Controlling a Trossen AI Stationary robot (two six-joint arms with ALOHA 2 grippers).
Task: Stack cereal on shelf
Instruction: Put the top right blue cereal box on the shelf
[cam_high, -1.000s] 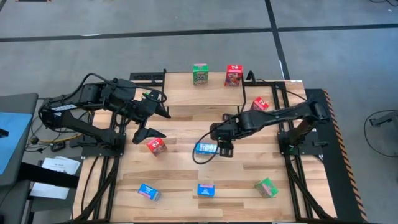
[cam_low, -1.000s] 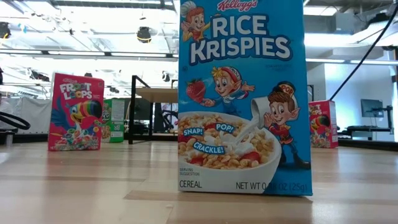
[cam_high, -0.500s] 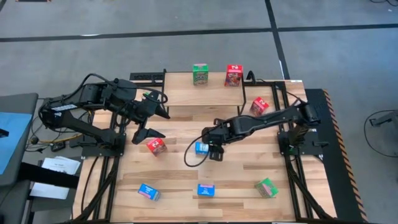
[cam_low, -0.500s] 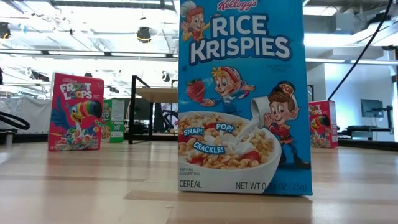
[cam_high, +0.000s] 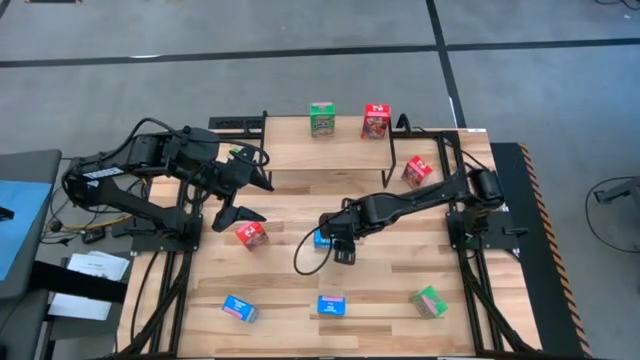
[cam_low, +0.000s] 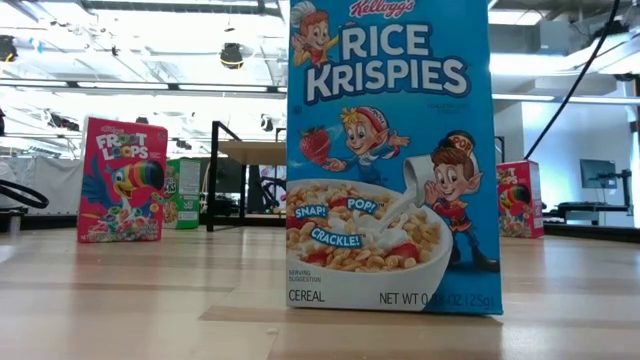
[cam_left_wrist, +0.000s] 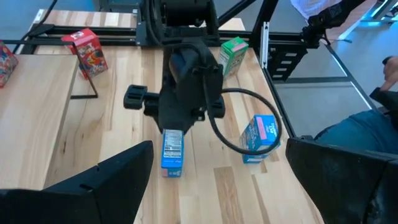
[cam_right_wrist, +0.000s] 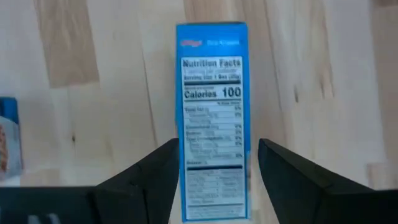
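Shelf (cam_high: 300, 150) carrying just two boxes so far. In front of it, right gripper (cam_right_wrist: 214, 177) straddling blue cereal box (cam_right_wrist: 211, 118), fingers apart, not clamped. Could nudge box sideways if closing off-centre. Left gripper (cam_high: 245, 190) waiting open nearby.

Even overhead light fills the high view, with soft shadows under the arms; in the low view, ceiling lamps (cam_low: 232, 52) glare at upper left and wash out the room behind; the right wrist view is blurred, the blue box (cam_right_wrist: 211, 118) soft-edged.
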